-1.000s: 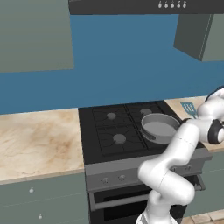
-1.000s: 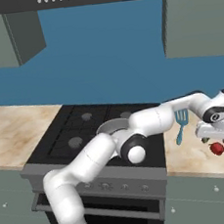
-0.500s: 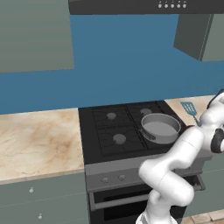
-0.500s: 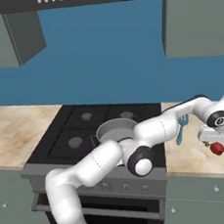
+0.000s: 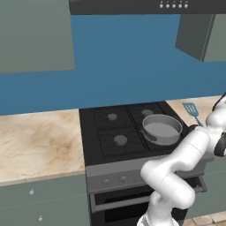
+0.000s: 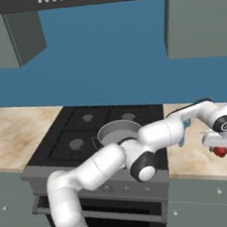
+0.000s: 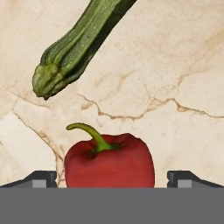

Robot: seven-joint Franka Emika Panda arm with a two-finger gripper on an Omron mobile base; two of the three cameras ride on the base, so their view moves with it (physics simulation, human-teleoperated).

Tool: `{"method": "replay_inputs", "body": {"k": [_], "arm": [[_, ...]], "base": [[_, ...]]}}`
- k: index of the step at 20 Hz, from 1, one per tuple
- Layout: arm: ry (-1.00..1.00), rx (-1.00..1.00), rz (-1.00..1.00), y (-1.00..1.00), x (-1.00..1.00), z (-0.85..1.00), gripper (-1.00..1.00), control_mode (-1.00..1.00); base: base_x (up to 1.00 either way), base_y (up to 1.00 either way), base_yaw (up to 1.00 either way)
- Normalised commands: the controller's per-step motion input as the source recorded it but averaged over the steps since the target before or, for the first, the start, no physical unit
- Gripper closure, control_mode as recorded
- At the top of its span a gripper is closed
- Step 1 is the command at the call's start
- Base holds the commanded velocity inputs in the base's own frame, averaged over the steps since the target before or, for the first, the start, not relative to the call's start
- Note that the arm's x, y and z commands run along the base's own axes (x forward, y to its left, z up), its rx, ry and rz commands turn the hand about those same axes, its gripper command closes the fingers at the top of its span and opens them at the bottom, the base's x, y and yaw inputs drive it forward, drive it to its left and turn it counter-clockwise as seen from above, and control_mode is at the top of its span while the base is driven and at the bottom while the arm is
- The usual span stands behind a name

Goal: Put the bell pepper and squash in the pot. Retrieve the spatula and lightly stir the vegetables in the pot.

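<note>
Since a second ago our arm has reached farther right and lower, bringing the gripper down over the bell pepper. In the hand view our fingertips stand apart on either side of the pepper, nothing clamped between them. Just beyond it the squash lies on the marble counter. From the base views we see the pot on the stove, with the spatula on the counter beside it.
</note>
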Motion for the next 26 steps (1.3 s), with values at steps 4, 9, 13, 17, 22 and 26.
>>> {"method": "replay_inputs", "body": {"k": [4,9,13,17,22,26], "arm": [[0.0,0.0,0.02,0.0,0.17,-0.16,-1.0,-1.0],[0.03,0.0,0.03,0.0,0.0,-0.22,-1.0,-1.0],[0.04,0.0,0.03,0.0,0.0,-0.18,-1.0,-1.0],[0.06,0.0,0.01,0.05,0.0,-0.19,1.0,-1.0],[0.09,0.0,0.01,0.11,0.0,-0.21,1.0,-1.0],[0.04,0.0,0.0,0.01,0.0,-0.05,1.0,-1.0]], "base": [[0.0,0.0,0.0],[0.0,0.0,0.0],[0.0,0.0,0.0],[0.0,0.0,0.0],[0.0,0.0,0.0],[0.0,0.0,0.0]]}}
